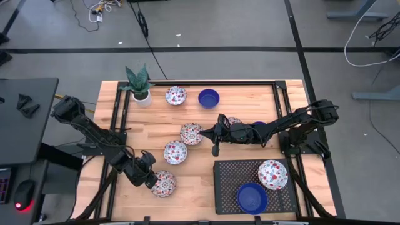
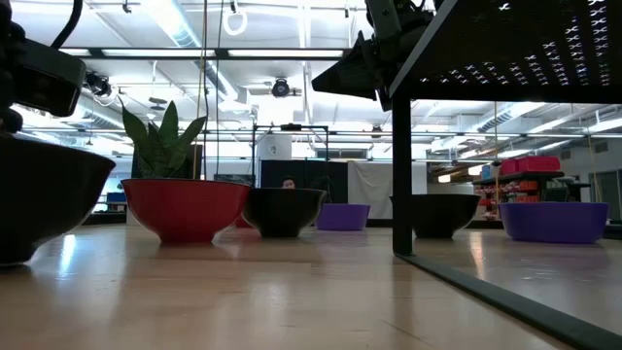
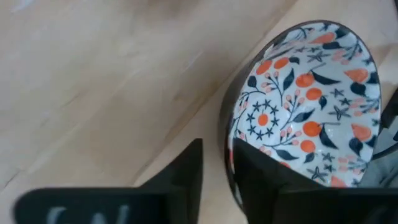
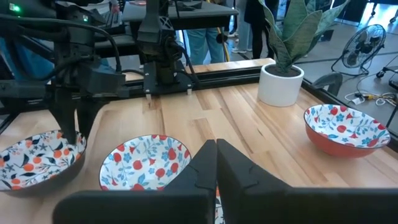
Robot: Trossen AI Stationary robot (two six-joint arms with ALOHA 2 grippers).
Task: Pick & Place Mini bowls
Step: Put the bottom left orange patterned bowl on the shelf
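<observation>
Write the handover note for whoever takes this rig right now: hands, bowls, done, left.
Left hand: at the front-left floral bowl, fingers straddling its rim, bowl on the table.
Right hand: shut, empty, hovering mid-table.
Done: one floral bowl and one blue bowl on the black perforated tray.
Left: floral bowls at; blue bowl at the back; more partly hidden under the right arm.

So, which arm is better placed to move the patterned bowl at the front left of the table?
The left. Its claw already straddles the rim of that patterned bowl, one finger inside and one outside. The right claw is shut and empty, hanging over the table's middle.
</observation>
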